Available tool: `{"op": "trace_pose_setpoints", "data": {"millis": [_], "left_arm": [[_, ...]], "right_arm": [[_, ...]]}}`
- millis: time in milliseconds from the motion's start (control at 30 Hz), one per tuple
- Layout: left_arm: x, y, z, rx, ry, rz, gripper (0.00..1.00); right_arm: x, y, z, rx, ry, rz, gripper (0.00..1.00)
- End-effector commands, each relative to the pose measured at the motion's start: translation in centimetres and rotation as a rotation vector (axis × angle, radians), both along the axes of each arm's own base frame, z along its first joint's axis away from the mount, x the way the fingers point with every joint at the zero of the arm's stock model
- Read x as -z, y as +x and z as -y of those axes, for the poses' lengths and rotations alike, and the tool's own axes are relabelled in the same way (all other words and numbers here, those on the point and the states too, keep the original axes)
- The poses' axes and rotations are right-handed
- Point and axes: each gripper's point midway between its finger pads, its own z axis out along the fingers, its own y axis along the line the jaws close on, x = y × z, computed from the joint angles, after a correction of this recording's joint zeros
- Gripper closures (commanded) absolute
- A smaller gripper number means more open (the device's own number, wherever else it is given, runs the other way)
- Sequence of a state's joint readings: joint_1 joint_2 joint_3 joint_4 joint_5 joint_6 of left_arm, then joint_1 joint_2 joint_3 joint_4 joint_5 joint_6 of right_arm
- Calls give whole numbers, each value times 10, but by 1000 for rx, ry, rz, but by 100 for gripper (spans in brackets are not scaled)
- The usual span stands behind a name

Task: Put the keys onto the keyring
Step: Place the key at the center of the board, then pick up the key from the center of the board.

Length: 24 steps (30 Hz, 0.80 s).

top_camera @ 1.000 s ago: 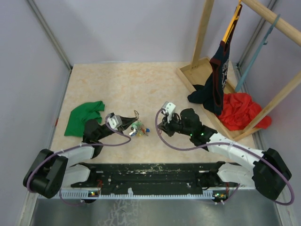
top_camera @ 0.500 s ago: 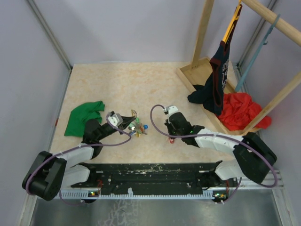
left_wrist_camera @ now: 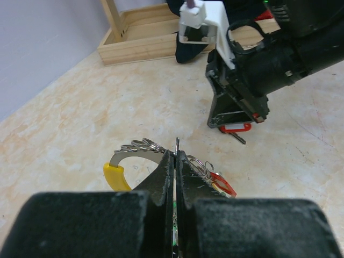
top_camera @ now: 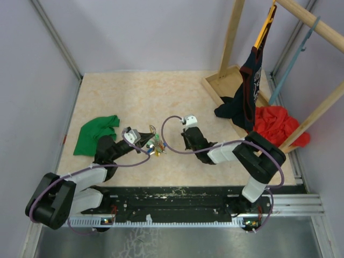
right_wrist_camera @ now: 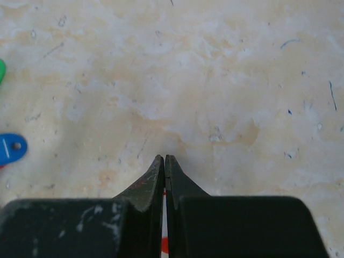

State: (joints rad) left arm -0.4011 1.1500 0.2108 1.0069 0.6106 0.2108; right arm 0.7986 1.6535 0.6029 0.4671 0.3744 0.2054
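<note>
Right claw (left_wrist_camera: 229, 123) nearer keyring (left_wrist_camera: 141, 145), key (left_wrist_camera: 238, 128) at tip

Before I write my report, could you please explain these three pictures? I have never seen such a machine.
These are two robot arms bolted at the near edge of a table, each ending in a two-finger gripper. The wide picture comes from a fixed camera above and behind them. The other two come from cameras on the left and right wrists. On the table lie a green cloth and, at the right, a wooden rack with clothes. The left gripper is shut on the keyring, which carries tagged keys. The right gripper, tips on the table, appears shut on a red key.
</note>
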Motion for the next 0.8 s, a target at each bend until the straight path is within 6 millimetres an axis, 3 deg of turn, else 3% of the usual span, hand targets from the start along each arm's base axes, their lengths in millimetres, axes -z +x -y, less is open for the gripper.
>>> {"op": "trace_pose_setpoints", "data": {"millis": [0,100,300,500,767], "left_arm": [[-15,5,-1,-14,-15,61,100],[-15,5,-2,-20,-15,65,100],[-16,6,-3,-27,-17,63,100],[-18,5,-3,-27,-18,68,100],[-19,4,-3,-23,-21,66,100]], "right_arm": [[-17,23,-20,27,17,43,100],[-17,22,-20,28,1,12,100],[-15,11,-18,-5,-88,-107,78],[-45,15,-19,-52,-134,-219,57],[-56,14,-4,-140,-136,-465,55]]}}
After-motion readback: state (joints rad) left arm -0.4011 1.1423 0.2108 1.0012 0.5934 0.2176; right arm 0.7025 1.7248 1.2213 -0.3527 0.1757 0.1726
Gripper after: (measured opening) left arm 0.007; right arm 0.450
